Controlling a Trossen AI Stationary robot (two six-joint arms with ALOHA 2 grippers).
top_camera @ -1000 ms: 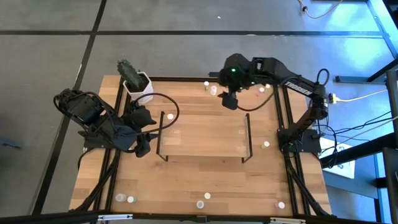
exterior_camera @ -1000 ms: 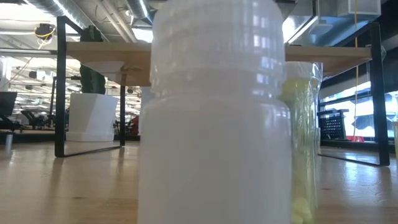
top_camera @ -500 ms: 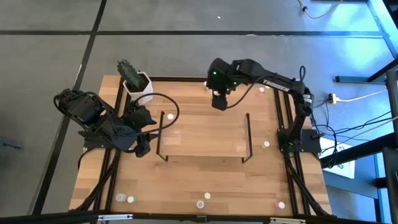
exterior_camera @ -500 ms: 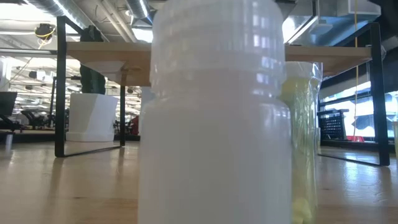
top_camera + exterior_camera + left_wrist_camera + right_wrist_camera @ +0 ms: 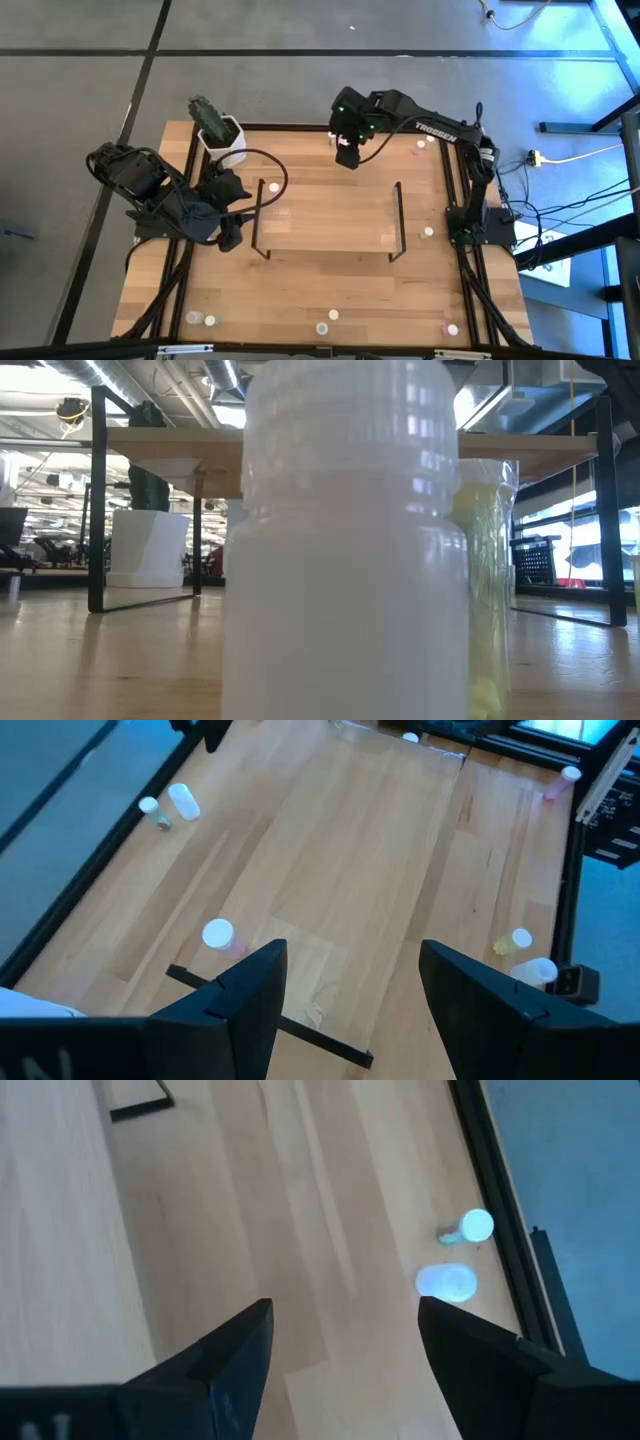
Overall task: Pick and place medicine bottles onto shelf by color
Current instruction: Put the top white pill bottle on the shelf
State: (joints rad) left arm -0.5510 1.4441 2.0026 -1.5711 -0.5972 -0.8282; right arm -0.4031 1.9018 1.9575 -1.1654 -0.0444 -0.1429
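Observation:
My right gripper point(image 5: 346, 154) point(image 5: 345, 1315) is open and empty, above the table's far edge, beyond the far side of the light-wood shelf point(image 5: 330, 215). Two small bottles point(image 5: 334, 135) stand there by the far rail; in the right wrist view they are a pale-capped one point(image 5: 476, 1226) and a whitish one point(image 5: 447, 1282), just past my fingers. My left gripper point(image 5: 228, 212) point(image 5: 350, 955) is open and empty at the shelf's left end frame point(image 5: 262, 215). A pink bottle with a white cap point(image 5: 218, 933) point(image 5: 273, 186) stands just ahead of it.
A white pot with a cactus point(image 5: 222, 138) stands at the far left corner. More bottles stand along the near edge point(image 5: 327, 321) point(image 5: 203, 320) point(image 5: 448, 328) and on the right point(image 5: 428, 232) point(image 5: 421, 146). A white bottle point(image 5: 345, 540) and a yellow one point(image 5: 485, 590) fill the low view.
My right gripper has gone toward the table's left edge and a little toward the far edge, along the shelf's far side, and now stands by the two bottles at the far rail. It has stayed open.

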